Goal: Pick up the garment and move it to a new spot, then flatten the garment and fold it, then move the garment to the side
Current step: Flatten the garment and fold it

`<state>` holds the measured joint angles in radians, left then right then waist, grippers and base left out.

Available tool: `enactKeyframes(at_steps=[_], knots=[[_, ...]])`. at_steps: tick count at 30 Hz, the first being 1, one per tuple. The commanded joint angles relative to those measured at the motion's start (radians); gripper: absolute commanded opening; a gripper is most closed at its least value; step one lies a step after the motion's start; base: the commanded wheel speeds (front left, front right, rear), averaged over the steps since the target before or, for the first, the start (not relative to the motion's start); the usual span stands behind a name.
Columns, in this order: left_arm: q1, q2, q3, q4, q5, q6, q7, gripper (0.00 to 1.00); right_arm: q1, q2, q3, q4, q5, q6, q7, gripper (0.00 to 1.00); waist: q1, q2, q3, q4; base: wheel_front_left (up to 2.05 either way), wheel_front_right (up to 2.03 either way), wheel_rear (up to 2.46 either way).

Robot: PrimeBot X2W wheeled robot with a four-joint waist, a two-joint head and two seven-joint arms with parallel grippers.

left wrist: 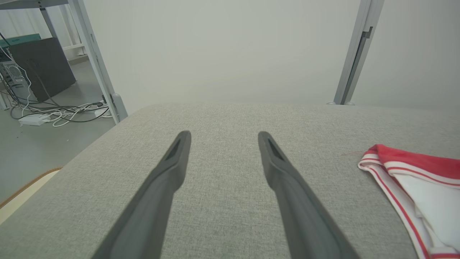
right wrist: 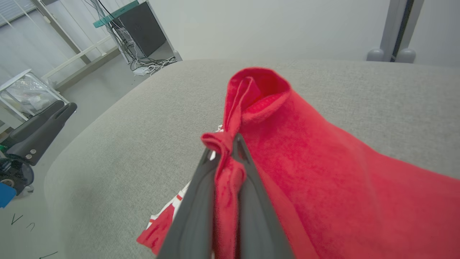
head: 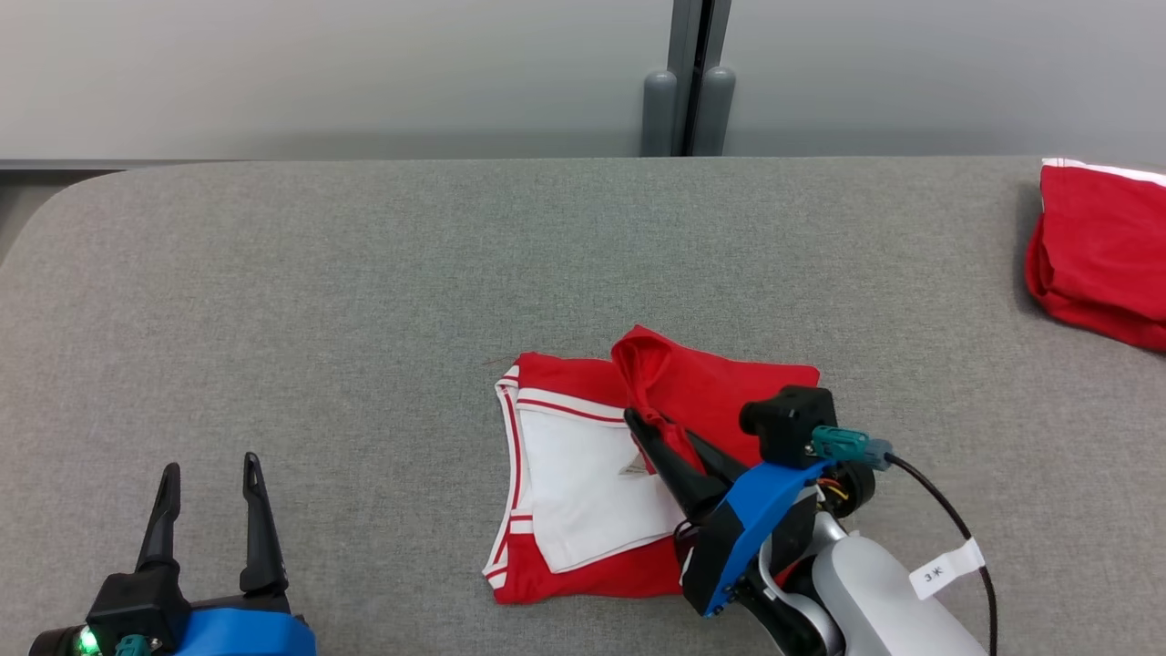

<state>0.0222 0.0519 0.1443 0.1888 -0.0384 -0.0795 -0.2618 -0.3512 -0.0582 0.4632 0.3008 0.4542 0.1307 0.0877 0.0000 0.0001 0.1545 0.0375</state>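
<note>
At the near-left corner of the grey fabric-covered table (head: 364, 273) you see the left gripper (head: 210, 465). Its two long dark fingers are spread wide, holding nothing, poised over the table's cloth.

Near the middle of the table, toward its near edge, lies the red garment with a white panel and red-and-white striped trim (head: 583, 474). Most of it rests flat on the table, with the white panel uppermost on its left half. Its right half is plain red, and one part there stands up off the table in a loose, hooded fold.

The right gripper (head: 656, 430) reaches in from the table's near edge, its jaws drawn narrow on a bunched strip of that red fabric. Your right wrist view shows the strip pinched between the two fingers (right wrist: 194, 216), with the fold rising beyond their tips.

At the table's far-right edge sits a second red folded cloth with a white stripe (head: 1102, 246), well apart from the garment.
</note>
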Motion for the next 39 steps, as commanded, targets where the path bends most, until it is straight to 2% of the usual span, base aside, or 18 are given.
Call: enactKeyframes(at_steps=[1, 3, 10, 11, 12, 13, 16, 19, 26, 31, 34, 39], knots=[[-0.015, -0.001, -0.004, 0.000, -0.003, 0.003, -0.004, 1.00, -0.020, 0.005, 0.013, 0.012, 0.003, 0.000, -0.008, 0.00, 0.0000, -0.0001, 0.004, 0.003, 0.00, 0.00, 0.00], [-0.023, -0.001, -0.008, 0.002, -0.003, 0.004, -0.004, 1.00, -0.047, 0.005, 0.038, 0.044, 0.002, 0.000, -0.018, 0.00, 0.0000, -0.0001, 0.010, 0.008, 0.00, 0.00, 0.00], [-0.052, -0.002, -0.031, 0.012, -0.013, 0.003, -0.004, 1.00, -0.123, 0.006, 0.160, 0.108, 0.102, 0.000, -0.066, 0.00, 0.0000, -0.0001, 0.036, 0.033, 0.00, 0.00, 0.00], [-0.068, -0.002, -0.043, 0.020, -0.023, 0.006, -0.004, 1.00, -0.162, 0.006, 0.206, 0.168, 0.147, 0.000, -0.101, 0.00, 0.0000, -0.0001, 0.050, 0.039, 0.00, 0.00, 0.00], [-0.070, -0.002, -0.043, 0.020, -0.023, 0.006, -0.004, 1.00, -0.168, 0.007, 0.214, 0.180, 0.159, 0.000, -0.112, 0.39, 0.0000, -0.0001, 0.052, 0.039, 0.00, 0.00, 0.00], [-0.072, -0.002, -0.043, 0.021, -0.023, 0.006, -0.004, 1.00, -0.173, 0.007, 0.226, 0.191, 0.167, 0.000, -0.121, 1.00, 0.0000, -0.0001, 0.053, 0.038, 0.00, 0.00, 0.00], [-0.071, -0.002, -0.041, 0.027, -0.027, 0.007, -0.004, 1.00, -0.191, 0.006, 0.243, 0.213, 0.190, 0.000, -0.162, 1.00, 0.0000, -0.0001, 0.051, 0.032, 0.00, 0.00, 0.00], [-0.065, -0.002, -0.037, 0.029, -0.023, 0.008, -0.004, 1.00, -0.211, 0.006, 0.208, 0.252, 0.164, 0.000, -0.237, 1.00, 0.0000, -0.0001, 0.037, 0.015, 0.00, 0.00, 0.00], [-0.045, -0.002, -0.008, 0.019, -0.013, 0.009, -0.004, 1.00, -0.177, -0.012, 0.028, 0.277, 0.022, 0.000, -0.333, 1.00, 0.0000, -0.0001, 0.004, -0.023, 0.00, 0.00, 0.00], [-0.032, 0.001, 0.004, 0.014, 0.001, 0.007, -0.004, 1.00, -0.088, -0.047, -0.159, 0.216, -0.084, 0.000, -0.353, 1.00, 0.0000, -0.0001, -0.011, -0.043, 0.00, 0.00, 0.00], [-0.026, 0.002, 0.006, 0.017, 0.007, 0.007, -0.004, 1.00, -0.010, -0.054, -0.262, 0.139, -0.171, 0.000, -0.353, 1.00, 0.0000, -0.0001, -0.018, -0.054, 0.00, 0.00, 0.00], [-0.015, 0.005, 0.007, 0.019, 0.015, 0.006, -0.004, 1.00, 0.128, -0.021, -0.368, 0.049, -0.234, 0.000, -0.354, 1.00, 0.0000, -0.0001, -0.026, -0.065, 0.00, 0.00, 0.00]])
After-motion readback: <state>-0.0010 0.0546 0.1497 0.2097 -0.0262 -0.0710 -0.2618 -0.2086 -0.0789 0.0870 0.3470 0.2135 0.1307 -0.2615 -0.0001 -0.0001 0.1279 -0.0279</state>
